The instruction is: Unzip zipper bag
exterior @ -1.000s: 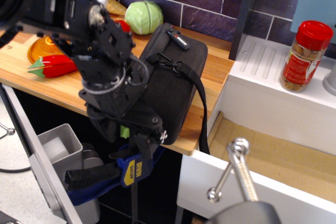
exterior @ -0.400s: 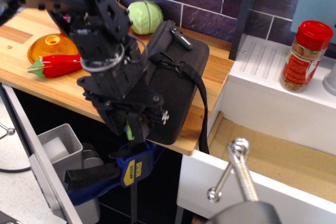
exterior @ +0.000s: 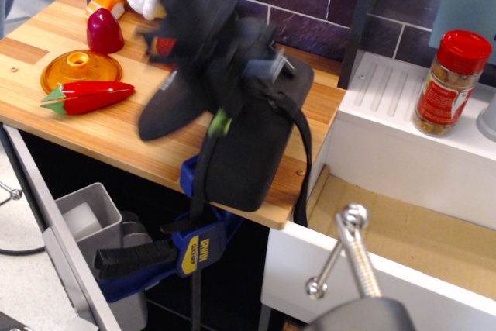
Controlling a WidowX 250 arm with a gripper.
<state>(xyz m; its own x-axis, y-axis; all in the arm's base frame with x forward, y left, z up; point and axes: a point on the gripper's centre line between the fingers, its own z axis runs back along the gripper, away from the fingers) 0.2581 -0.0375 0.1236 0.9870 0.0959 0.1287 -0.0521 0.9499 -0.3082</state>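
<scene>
The black zipper bag (exterior: pixel 249 156) lies on the wooden counter (exterior: pixel 93 136), its near end over the front edge. Its black strap (exterior: pixel 302 141) runs down the right side. The lime-green pull tab (exterior: pixel 222 122) sits on the bag's left edge, about halfway along. My gripper (exterior: pixel 218 112) is a motion-blurred black mass over the bag's far-left part, its lower end at the tab. It seems shut on the tab, though the blur hides the fingers. A dark blurred shape juts left of the bag.
A red toy pepper (exterior: pixel 89 96), an orange dish (exterior: pixel 77 63) and a dark red piece (exterior: pixel 103 32) lie at left. A blue clamp (exterior: pixel 198 247) hangs under the counter edge. A spice jar (exterior: pixel 448 83) stands on the white unit. A sink basin (exterior: pixel 403 230) is at lower right.
My gripper has swung up and back from the bag's near-left corner toward the wall. The green pull tab has travelled with it along the bag's left edge.
</scene>
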